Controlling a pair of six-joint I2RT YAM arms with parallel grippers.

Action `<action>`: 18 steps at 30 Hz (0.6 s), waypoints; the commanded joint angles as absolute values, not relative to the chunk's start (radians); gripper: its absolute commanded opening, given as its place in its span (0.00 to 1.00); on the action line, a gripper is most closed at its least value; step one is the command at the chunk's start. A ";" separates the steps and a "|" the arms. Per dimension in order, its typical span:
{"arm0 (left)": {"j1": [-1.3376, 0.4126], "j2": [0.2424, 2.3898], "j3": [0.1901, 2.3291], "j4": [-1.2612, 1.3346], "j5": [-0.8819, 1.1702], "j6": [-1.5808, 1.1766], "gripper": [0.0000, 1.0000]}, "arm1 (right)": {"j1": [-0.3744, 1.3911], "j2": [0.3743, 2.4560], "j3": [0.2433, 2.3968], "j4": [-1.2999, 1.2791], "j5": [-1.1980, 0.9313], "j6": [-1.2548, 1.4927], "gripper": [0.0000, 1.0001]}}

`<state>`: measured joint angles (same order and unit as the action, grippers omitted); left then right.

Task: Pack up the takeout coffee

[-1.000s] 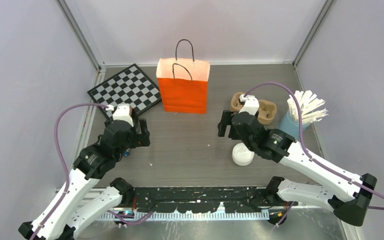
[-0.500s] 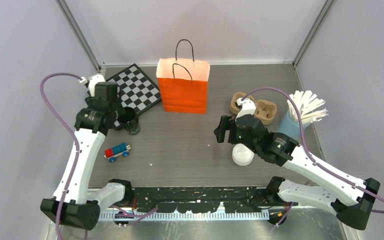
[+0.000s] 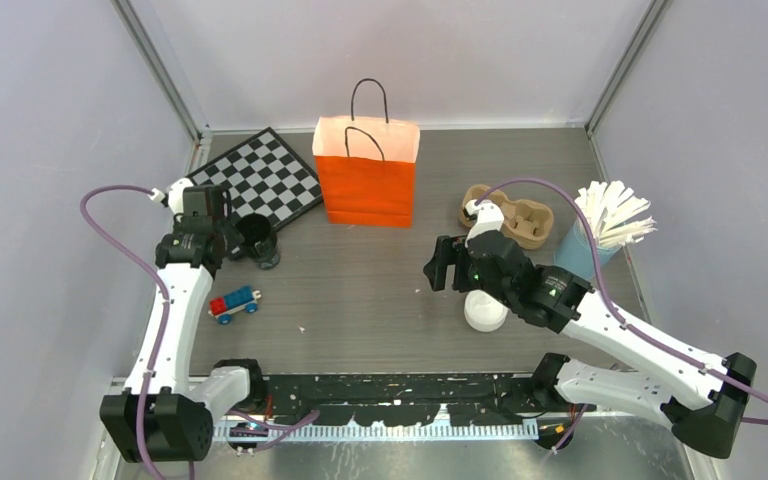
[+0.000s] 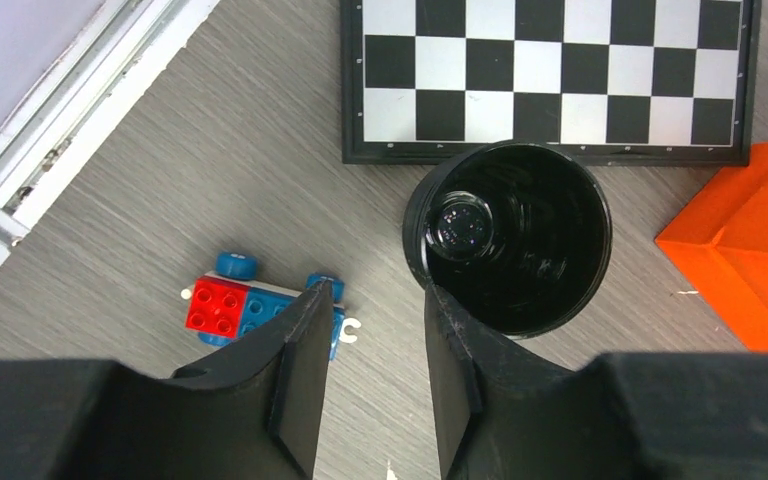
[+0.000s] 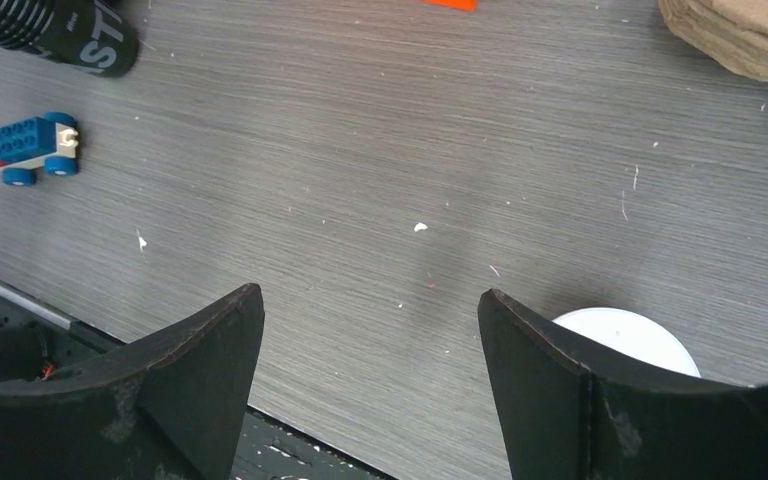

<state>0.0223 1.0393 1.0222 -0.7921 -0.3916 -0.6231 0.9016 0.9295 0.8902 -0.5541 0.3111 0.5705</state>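
The takeout coffee's white lid lies on the table right of centre. In the right wrist view only an arc of it shows past my right finger. My right gripper (image 3: 439,263) (image 5: 370,292) hovers just left of it, open, with bare table between the jaws. The orange paper bag (image 3: 367,172) stands upright at the back centre. My left gripper (image 3: 232,240) (image 4: 377,290) hangs far left beside the takeout coffee, a black lidless cup (image 3: 258,239) (image 4: 508,235). Its jaws are narrowly open with nothing between them, and the right finger overlaps the cup's near rim.
A chessboard (image 3: 251,180) lies at the back left. A red and blue toy car (image 3: 233,303) (image 4: 250,305) sits near my left arm. A brown cup carrier (image 3: 520,214) and a blue cup of white stirrers (image 3: 600,235) stand at the right.
My left arm swung from the near side out to the black cup, uncovering the toy car, and its jaws narrowed. My right gripper drifted slightly left and nearer.
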 commanded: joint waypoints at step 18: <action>0.098 1.170 1.068 -0.704 -0.244 -0.614 0.33 | 0.906 0.922 0.873 -0.586 0.368 0.555 0.82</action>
